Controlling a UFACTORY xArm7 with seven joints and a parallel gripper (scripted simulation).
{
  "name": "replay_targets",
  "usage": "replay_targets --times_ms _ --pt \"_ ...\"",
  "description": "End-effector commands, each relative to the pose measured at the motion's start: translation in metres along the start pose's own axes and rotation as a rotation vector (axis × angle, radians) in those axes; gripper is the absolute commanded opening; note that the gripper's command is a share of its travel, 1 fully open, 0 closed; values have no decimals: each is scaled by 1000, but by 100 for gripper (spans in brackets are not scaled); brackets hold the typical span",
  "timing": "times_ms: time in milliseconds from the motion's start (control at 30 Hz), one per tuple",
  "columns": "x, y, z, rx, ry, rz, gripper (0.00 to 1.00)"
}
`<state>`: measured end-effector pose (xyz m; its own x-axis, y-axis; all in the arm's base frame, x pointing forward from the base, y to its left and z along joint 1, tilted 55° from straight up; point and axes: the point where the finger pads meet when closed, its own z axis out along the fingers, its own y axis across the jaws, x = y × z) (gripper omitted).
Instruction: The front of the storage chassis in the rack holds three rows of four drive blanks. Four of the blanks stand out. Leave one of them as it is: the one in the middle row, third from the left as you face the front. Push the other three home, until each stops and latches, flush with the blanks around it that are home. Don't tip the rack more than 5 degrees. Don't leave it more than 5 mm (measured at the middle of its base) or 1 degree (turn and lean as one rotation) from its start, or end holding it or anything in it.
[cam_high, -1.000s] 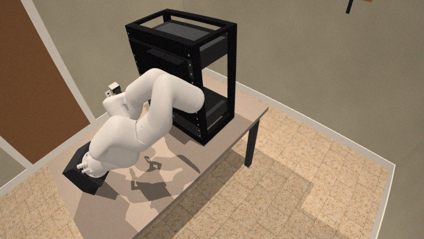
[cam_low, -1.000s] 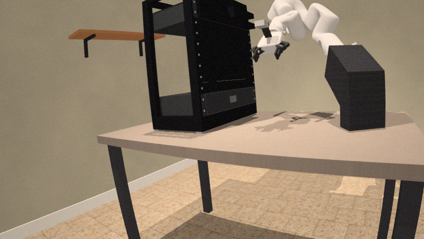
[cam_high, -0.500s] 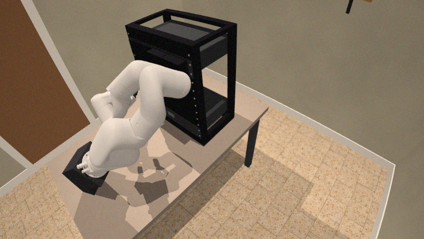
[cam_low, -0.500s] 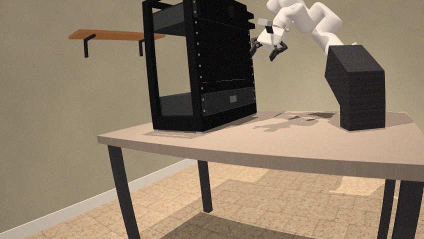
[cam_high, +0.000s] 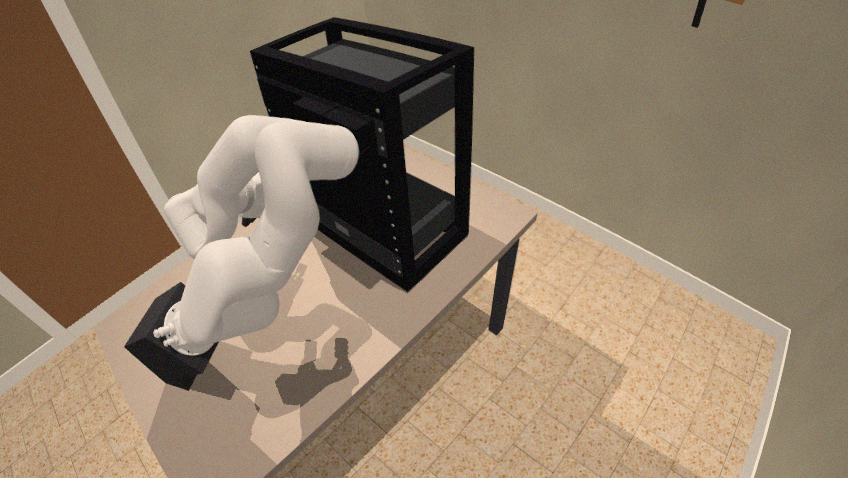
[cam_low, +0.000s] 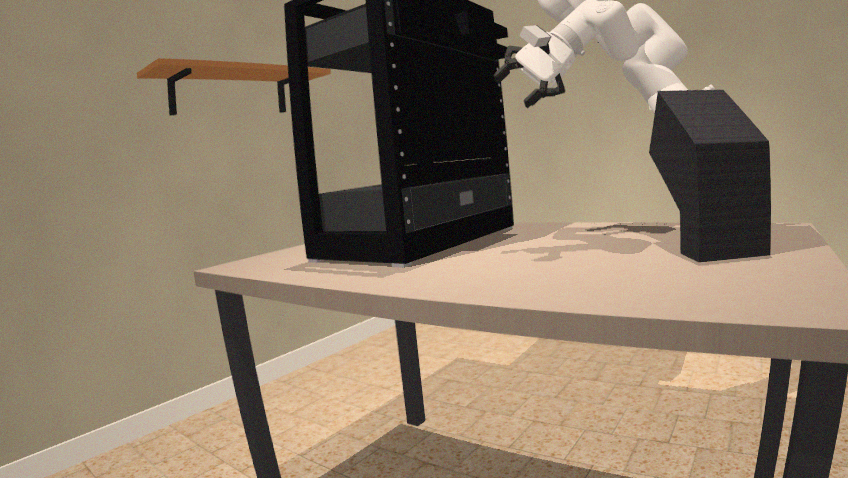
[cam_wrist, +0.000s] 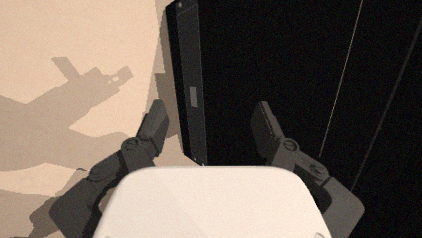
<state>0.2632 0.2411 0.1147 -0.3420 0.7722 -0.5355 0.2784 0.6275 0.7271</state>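
Note:
The black rack stands on the table. The storage chassis sits at the top of its front. Its face is very dark, so single blanks are hard to tell apart. A stepped edge at the chassis's upper right shows blanks standing out. My gripper is open and empty. It hangs close in front of the rack's upper right front, pointing down along the dark front face. In the top view my own arm hides most of the gripper and part of the rack front.
A grey panel with a small label sits at the bottom of the rack front. The arm's black pedestal stands on the table. A wooden shelf hangs on the far wall.

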Motion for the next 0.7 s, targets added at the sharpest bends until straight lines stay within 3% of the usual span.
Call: replay_targets --times_ms 0,433,500,667 --pt "-9 19 -14 -98 -51 -46 100" --pt "-34 79 -81 -432 -218 -179 100" --pt "-34 79 -81 -432 -218 -179 100" --pt "-41 93 -107 -531 -272 -208 100"
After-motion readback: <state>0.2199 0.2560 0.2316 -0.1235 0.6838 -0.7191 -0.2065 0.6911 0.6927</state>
